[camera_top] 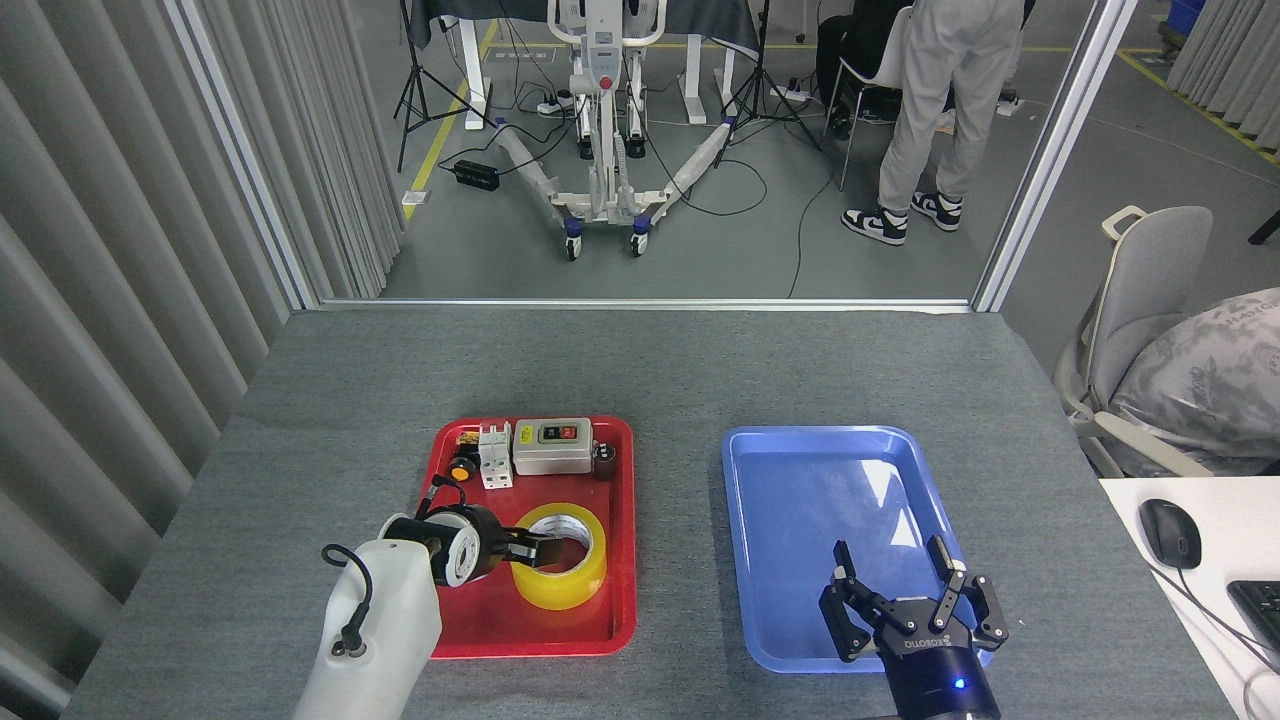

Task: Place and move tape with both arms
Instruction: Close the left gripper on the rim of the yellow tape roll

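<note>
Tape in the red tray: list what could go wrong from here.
1. The left gripper reaches the tape from its side, fingers at the roll's rim; a shallow hold could slip on lifting.
2. The switch box and other parts sit close behind in the red tray; a push could knock them.

The tape (560, 560), a wide translucent yellow roll with a white printed core, is lying flat, hole upward, toward the red tray's (620, 520) five o'clock corner, its nine o'clock rim meeting my left gripper's (545, 546) fingertips.
</note>
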Action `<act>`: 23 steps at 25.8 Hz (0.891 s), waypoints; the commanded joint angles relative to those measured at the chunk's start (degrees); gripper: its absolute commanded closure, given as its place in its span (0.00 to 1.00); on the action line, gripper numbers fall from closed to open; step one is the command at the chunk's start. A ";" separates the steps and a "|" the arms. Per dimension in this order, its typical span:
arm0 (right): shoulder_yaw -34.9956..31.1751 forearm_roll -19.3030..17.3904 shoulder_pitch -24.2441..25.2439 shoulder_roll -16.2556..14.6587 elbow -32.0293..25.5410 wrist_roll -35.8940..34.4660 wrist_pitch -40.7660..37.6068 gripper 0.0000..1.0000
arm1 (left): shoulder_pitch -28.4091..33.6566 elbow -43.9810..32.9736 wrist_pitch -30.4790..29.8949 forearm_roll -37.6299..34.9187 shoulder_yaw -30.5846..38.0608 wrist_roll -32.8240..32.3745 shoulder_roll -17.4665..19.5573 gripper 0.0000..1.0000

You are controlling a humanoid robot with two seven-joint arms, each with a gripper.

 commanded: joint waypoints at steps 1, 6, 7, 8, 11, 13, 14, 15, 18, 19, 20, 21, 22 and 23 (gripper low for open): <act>0.00 1.24 -0.31 -0.02 0.08 -0.09 -0.01 0.00 | -0.94 0.50 -0.02 -0.29 -0.66 -0.17 0.16 0.01; -0.09 1.24 -0.31 -0.02 -0.09 -0.09 0.25 0.00 | -2.00 1.73 0.34 -0.56 -1.63 -5.80 -0.10 0.04; -0.18 1.24 -0.31 0.07 -0.18 -0.09 0.25 0.00 | -2.17 1.82 0.34 -0.65 -1.80 -7.03 -0.10 0.05; -0.18 1.24 -0.31 0.07 -0.18 -0.09 0.34 0.00 | -2.17 2.17 0.42 -0.65 -1.80 -7.64 -0.10 0.06; -0.09 1.24 -0.31 -0.11 -0.18 -0.09 0.34 0.00 | -2.35 2.61 0.42 -0.65 -1.80 -9.14 -0.19 0.06; -0.09 1.24 -0.40 -0.19 -0.18 -0.09 0.25 0.00 | -2.70 2.61 0.42 -0.56 -1.80 -10.45 -0.36 0.06; -0.09 1.24 -0.40 -0.19 -0.18 -0.09 0.25 0.00 | -2.70 2.61 0.42 -0.38 -1.80 -10.89 -0.36 0.06; -0.09 1.24 -0.40 -0.19 -0.27 -0.09 0.25 0.00 | -2.70 2.61 0.42 -0.38 -1.80 -10.89 -0.45 0.05; -0.09 1.24 -0.40 -0.28 -0.18 -0.09 0.25 0.00 | -2.70 2.61 0.43 -0.12 -1.80 -10.89 -0.54 0.05; -0.09 1.24 -0.31 -0.28 -0.18 -0.09 0.25 0.00 | -2.70 2.61 0.43 -0.03 -1.80 -10.89 -0.54 0.05; -0.09 1.24 -0.22 -0.28 -0.27 -0.09 0.25 0.00 | -2.70 2.61 0.51 0.06 -1.80 -10.89 -0.54 0.05; -0.09 1.24 -0.22 -0.28 -0.27 -0.09 0.25 0.00 | -2.70 2.61 0.51 0.06 -1.80 -10.81 -0.63 0.06; -0.09 1.24 -0.22 -0.28 -0.18 -0.09 0.25 0.00 | -2.70 2.61 0.51 0.06 -1.80 -10.81 -0.63 0.08; -0.18 1.24 -0.14 -0.28 -0.18 -0.09 0.25 0.00 | -2.70 2.61 0.51 0.15 -1.80 -10.63 -0.63 0.10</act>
